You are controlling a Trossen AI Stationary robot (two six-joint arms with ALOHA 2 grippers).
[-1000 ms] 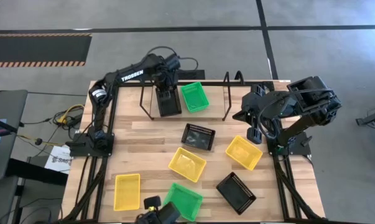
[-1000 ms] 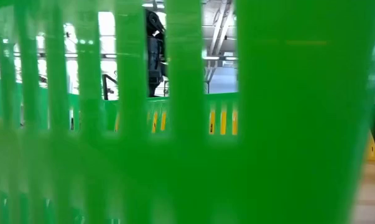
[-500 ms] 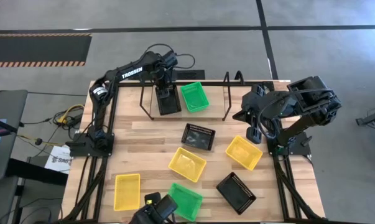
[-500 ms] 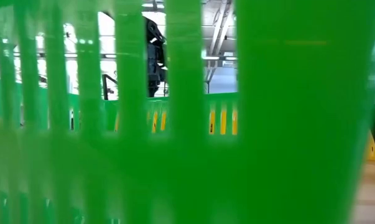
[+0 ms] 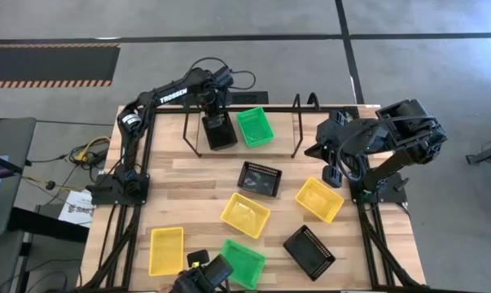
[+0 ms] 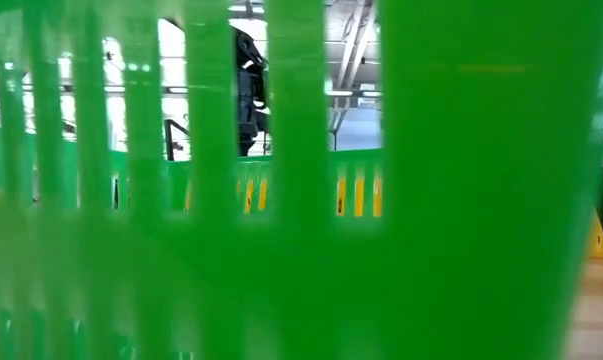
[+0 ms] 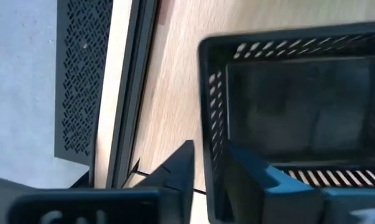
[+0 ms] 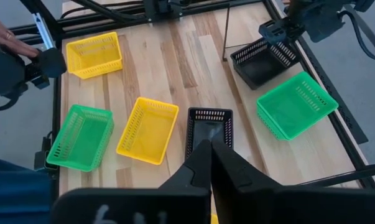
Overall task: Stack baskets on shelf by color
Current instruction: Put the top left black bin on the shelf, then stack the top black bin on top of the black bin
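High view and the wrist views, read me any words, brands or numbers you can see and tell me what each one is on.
"TROSSEN": white letters on the left arm, in the high view.
White letters on the dark wrist bar in the left wrist view: cut off, unreadable.
White marks on the right wrist bar: unreadable.
Printed paper beside the table: too small to read.

A black basket (image 5: 219, 130) upright on my shelf (image 5: 198, 140) beside a green stack (image 5: 256, 126), another black one (image 5: 260, 178) mid-table, a third black (image 5: 309, 251) near the front, three yellow (image 5: 245, 214) scattered singly, one green (image 5: 243, 261) at the front edge.
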